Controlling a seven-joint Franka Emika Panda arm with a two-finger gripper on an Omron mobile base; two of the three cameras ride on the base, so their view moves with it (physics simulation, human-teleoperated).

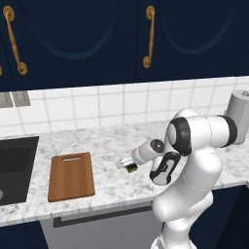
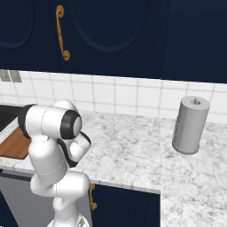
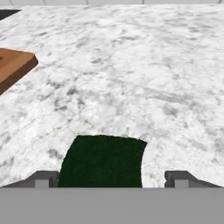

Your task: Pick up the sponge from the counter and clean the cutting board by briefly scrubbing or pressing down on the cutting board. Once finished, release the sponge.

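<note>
I see the sponge (image 3: 103,161) lying flat between my spread fingers (image 3: 41,179), not gripped, dark green face up. Its long axis I cannot tell. The cutting board (image 1: 71,176) lies well apart on the surface (image 1: 112,141), slot handle toward the wall.

The counter (image 1: 107,141) runs along the base of the tiled wall (image 1: 112,104), beneath the wall cabinets (image 1: 97,39). The sink basin (image 1: 14,170) is set into the counter at its left end. The cutting board (image 1: 71,176) lies flat on the counter just right of the sink basin, slot handle toward the wall. The sponge (image 1: 131,168) sits right of the cutting board, apart from it, between the fingertips of the gripper (image 3: 111,178). A paper towel roll (image 2: 190,125) stands upright at the counter's right end, near the wall.
</note>
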